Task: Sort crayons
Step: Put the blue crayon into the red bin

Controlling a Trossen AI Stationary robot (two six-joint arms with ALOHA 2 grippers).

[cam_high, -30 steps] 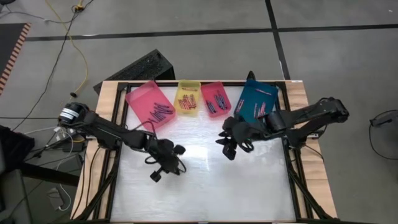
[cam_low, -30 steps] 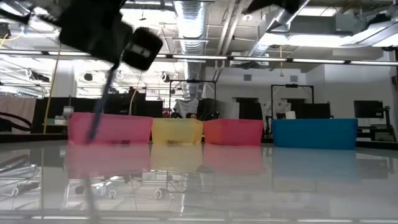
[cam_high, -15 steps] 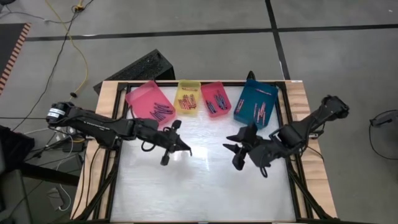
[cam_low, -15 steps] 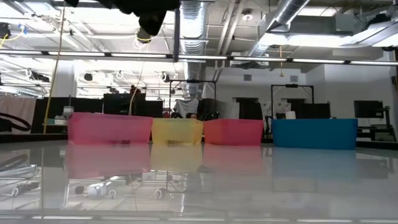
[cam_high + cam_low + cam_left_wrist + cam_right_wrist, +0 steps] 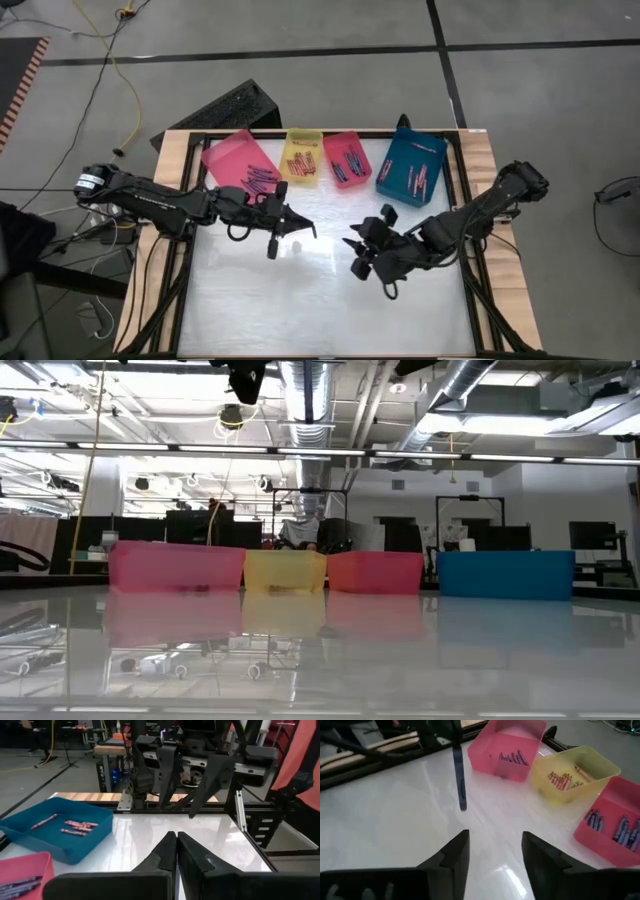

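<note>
High view: the thin short crayons (image 5: 345, 163) are seen sorted in four plastic trays along the far edge of the white desk (image 5: 320, 300). The left tool (image 5: 290, 229) is held near the pink tray (image 5: 228, 155).

Left wrist view: its fingers are pressed together on a dark blue crayon.

Right wrist view: the right tool (image 5: 492, 851) is spread, empty, well apart from the trays.
</note>
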